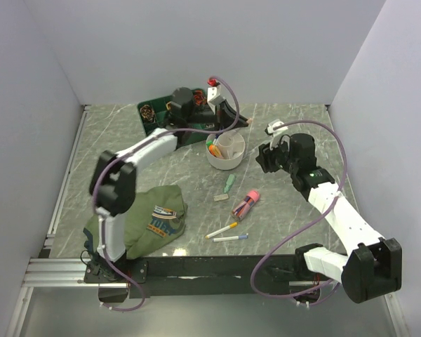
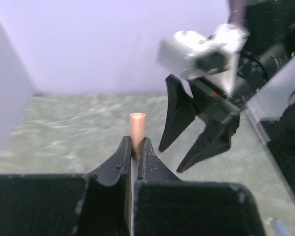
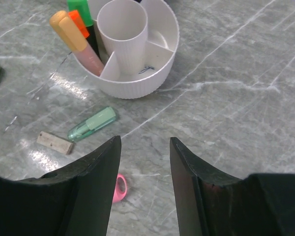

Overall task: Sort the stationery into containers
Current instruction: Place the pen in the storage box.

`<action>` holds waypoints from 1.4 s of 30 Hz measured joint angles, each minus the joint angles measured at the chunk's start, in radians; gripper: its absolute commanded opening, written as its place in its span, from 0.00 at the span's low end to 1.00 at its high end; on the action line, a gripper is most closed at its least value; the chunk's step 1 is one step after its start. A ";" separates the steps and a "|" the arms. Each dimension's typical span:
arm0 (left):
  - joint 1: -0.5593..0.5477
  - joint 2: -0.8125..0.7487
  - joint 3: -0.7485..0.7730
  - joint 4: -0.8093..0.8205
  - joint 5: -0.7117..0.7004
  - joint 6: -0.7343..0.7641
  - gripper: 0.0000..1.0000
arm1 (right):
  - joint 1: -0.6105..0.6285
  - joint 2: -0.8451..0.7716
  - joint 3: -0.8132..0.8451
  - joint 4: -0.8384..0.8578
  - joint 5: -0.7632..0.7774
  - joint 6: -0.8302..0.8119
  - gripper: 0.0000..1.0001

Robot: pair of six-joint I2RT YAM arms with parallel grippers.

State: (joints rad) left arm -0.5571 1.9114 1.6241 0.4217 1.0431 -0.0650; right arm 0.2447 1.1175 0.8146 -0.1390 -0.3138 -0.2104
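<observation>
My left gripper (image 2: 134, 145) is shut on a peach-orange pen (image 2: 136, 127); in the top view it (image 1: 238, 120) hovers behind the round white cup (image 1: 226, 151), near the back of the table. The cup (image 3: 157, 73) holds yellow-orange (image 3: 76, 42) and green (image 3: 78, 7) markers in one compartment. My right gripper (image 3: 145, 147) is open and empty, above the table just right of the cup (image 1: 263, 160). On the table lie a green highlighter (image 3: 91, 124), a pink cap (image 3: 119, 188), pink markers (image 1: 245, 204) and two thin pens (image 1: 224, 234).
A beige eraser-like block (image 3: 55, 142) lies beside the green highlighter. A green compartment tray (image 1: 153, 116) stands at the back left under my left arm. A folded olive-green shirt (image 1: 158, 217) lies at the front left. White walls close in the table's sides.
</observation>
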 measured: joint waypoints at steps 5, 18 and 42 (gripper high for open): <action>0.005 0.237 0.009 0.344 0.033 -0.345 0.01 | -0.012 -0.011 0.005 -0.032 0.016 -0.012 0.52; 0.011 0.373 0.109 0.530 0.055 -0.478 0.01 | -0.032 -0.046 0.005 -0.088 0.038 -0.019 0.52; 0.058 0.355 -0.008 0.324 0.060 -0.222 0.61 | -0.036 0.054 0.029 -0.086 0.031 -0.019 0.54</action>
State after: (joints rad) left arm -0.4992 2.2665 1.6161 0.7456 1.1027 -0.2874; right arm 0.2085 1.1713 0.8436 -0.2249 -0.2832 -0.2298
